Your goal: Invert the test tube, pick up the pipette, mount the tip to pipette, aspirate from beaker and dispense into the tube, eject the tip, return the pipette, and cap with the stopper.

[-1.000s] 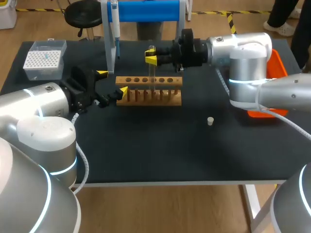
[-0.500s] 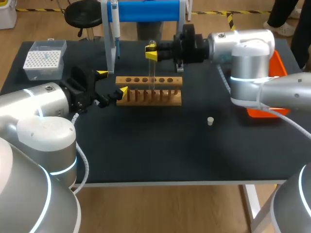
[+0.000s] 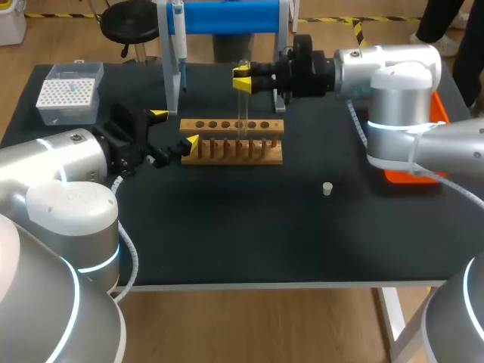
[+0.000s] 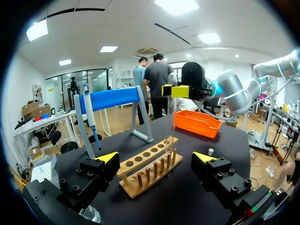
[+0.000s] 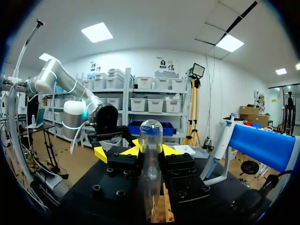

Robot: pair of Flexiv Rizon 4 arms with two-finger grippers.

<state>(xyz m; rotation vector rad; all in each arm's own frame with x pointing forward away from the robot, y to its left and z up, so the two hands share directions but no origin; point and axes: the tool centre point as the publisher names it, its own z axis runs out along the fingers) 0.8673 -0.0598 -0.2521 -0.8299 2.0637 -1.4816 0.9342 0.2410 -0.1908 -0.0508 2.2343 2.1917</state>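
Note:
My right gripper (image 3: 242, 79) is shut on a clear test tube (image 3: 242, 106) that stands upright above the wooden rack (image 3: 227, 151). The tube's lower end reaches down to the rack's row of holes. In the right wrist view the test tube (image 5: 151, 140) shows between the yellow fingertips with its rounded end up. My left gripper (image 3: 175, 128) is open at the rack's left end, and in its own view the left gripper (image 4: 157, 159) frames the rack (image 4: 140, 180). The pipette (image 3: 180, 45) hangs on the blue stand. A small white stopper (image 3: 327, 188) lies right of the rack.
A tip box (image 3: 69, 92) sits at the back left. An orange tray (image 3: 432, 98) lies behind my right arm at the table's right edge. A glass vessel (image 4: 89, 213) shows under my left gripper's finger. The blue stand (image 3: 227, 17) rises behind the rack.
My right gripper has risen and shifted slightly right, lifting the tube higher over the rack. The left arm has stayed still.

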